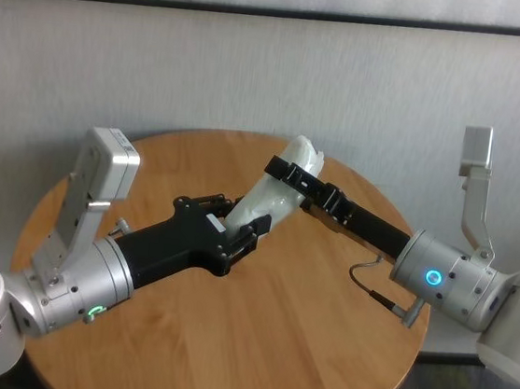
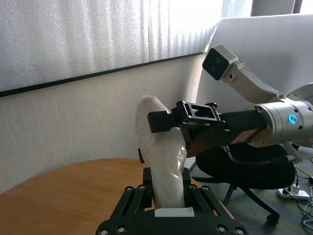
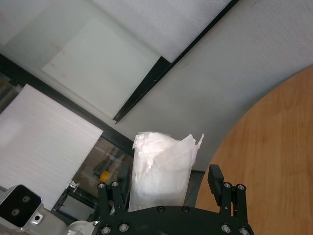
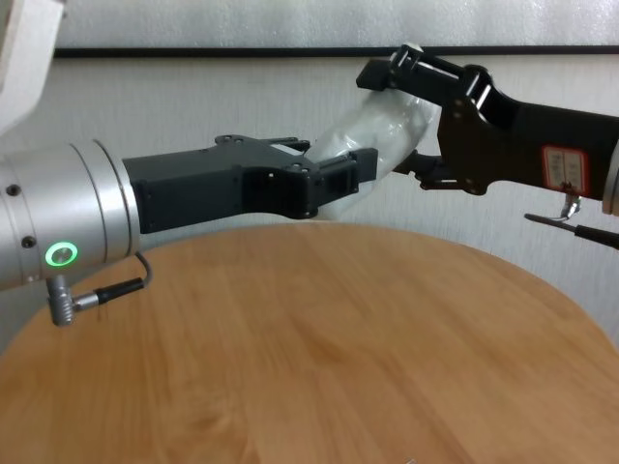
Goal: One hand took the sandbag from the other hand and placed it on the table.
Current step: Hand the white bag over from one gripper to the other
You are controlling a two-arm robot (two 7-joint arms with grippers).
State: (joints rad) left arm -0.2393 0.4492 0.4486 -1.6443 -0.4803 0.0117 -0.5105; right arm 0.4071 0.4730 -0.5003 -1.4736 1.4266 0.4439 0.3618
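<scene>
The white crinkled sandbag [image 1: 279, 195] hangs tilted in the air over the far half of the round wooden table [image 1: 300, 340]. My left gripper [image 1: 248, 229], the one with the green-lit wrist, is shut on the bag's lower end [image 2: 166, 176]. My right gripper [image 1: 293, 172], with the red-bordered sticker [image 4: 559, 166], reaches in from the right. It stands open, its fingers either side of the bag's upper part [image 4: 385, 126]. In the right wrist view the bag [image 3: 161, 169] stands between that gripper's two fingers [image 3: 217, 182], with a small gap on one side.
A pale wall with a dark strip runs close behind the table's far edge [image 1: 247, 139]. A black office chair [image 2: 254, 171] and floor cables sit beyond the table's right side. Bare wood [image 4: 319, 358] lies below both arms.
</scene>
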